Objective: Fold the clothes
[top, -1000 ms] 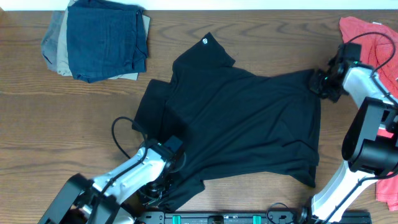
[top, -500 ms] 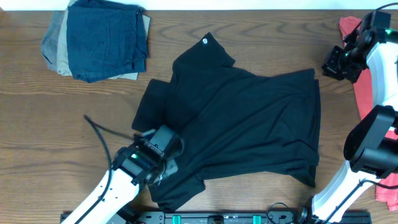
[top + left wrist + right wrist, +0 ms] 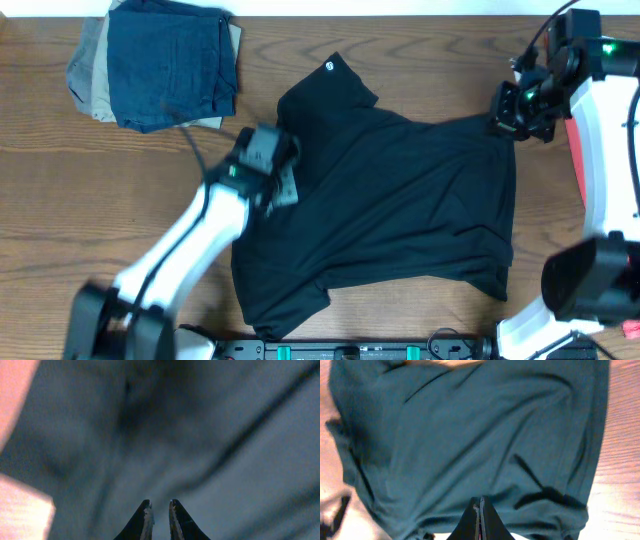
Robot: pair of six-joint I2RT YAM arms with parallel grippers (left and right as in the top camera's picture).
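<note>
Currently, black T-shirt (image 3: 400,200) spread mid-table (image 3: 60,200), rumpled along its left side, left gripper (image 3: 160,510) low over that fabric, fingers a hair apart, right gripper (image 3: 479,505) above the shirt's far right corner, fingers pressed together.

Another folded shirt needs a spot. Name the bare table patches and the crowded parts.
Bare table: left of the T-shirt, below the stack, though the left arm crosses its near part; also the far strip between sleeve and right arm. Crowded: right edge, with the red shirt.
</note>
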